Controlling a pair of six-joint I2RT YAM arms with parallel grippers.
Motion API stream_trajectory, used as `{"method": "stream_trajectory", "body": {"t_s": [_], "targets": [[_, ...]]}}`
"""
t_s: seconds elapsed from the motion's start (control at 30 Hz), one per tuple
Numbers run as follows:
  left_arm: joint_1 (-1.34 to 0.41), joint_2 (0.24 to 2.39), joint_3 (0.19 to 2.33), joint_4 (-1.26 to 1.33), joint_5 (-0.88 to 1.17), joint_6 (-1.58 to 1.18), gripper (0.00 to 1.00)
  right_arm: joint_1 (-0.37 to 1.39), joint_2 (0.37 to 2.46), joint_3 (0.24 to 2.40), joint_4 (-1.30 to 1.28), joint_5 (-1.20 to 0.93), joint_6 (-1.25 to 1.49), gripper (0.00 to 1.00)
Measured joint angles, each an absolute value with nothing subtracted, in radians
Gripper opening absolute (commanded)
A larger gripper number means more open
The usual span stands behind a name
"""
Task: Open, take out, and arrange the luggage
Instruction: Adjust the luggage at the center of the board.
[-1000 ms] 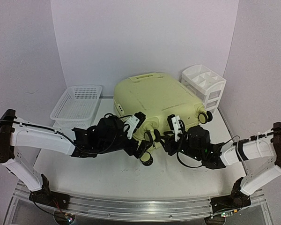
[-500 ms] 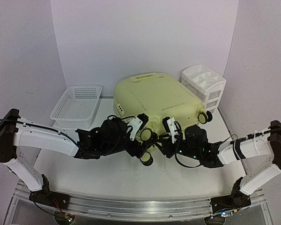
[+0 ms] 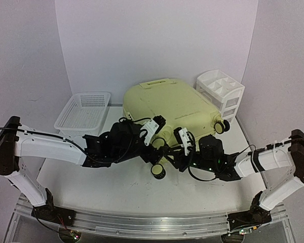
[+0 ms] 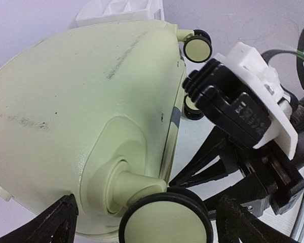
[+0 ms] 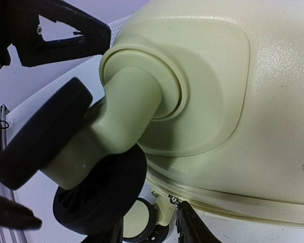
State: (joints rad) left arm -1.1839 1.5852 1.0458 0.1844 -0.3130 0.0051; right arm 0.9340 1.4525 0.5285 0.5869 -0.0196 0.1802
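As I look along the bench [image 3: 91, 190] from the left, a white mesh basket [image 3: 83, 114] comes first, sitting just beside the luggage [image 3: 167, 104]. The luggage lies shut and flat towards the back of the bench, between the basket and a white drawer organizer [image 3: 220, 91]. Its long axis runs away from the arms: the wheeled end is nearest them and the moulded handle is at the far wall, so the whole case lies ahead of both sets of jaws. The left arm [image 3: 45, 147] reaches in to the near left corner. Its jaws are spread wide, the fingers [image 4: 55, 223] standing either side of a cream caster wheel [image 4: 164, 225] with a gap on each side, gripping nothing. The right arm [image 3: 271, 159] comes to the same corner from the other side. Its jaws are partly closed just below the caster, by the zip seam, but I cannot tell whether they actually pinch it. The two arms look about equally near. The zip seam [image 5: 218, 202] runs just below that caster. Opening the case, I reckon, depends on working along that seam from this end, or on turning the case by its wheel first.
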Motion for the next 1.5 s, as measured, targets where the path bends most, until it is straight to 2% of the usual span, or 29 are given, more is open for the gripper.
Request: {"method": "stream_trajectory", "body": {"t_s": [0.17, 0.47, 0.87, 1.5], "targets": [[-1.184, 1.568, 1.030, 0.185, -0.250, 0.110, 1.00, 0.934, 1.452, 0.541, 0.570, -0.036, 0.181, 0.36], [-1.184, 1.365, 0.850, 0.184, -0.182, 0.419, 1.00, 0.936, 1.452, 0.574, 0.530, -0.068, 0.184, 0.36], [-1.177, 1.480, 0.834, 0.274, -0.195, 0.838, 1.00, 0.939, 1.452, 0.589, 0.527, -0.075, 0.189, 0.35], [-1.068, 1.486, 0.880, 0.315, -0.017, 0.925, 1.00, 0.939, 1.453, 0.590, 0.527, -0.074, 0.191, 0.35]]}}
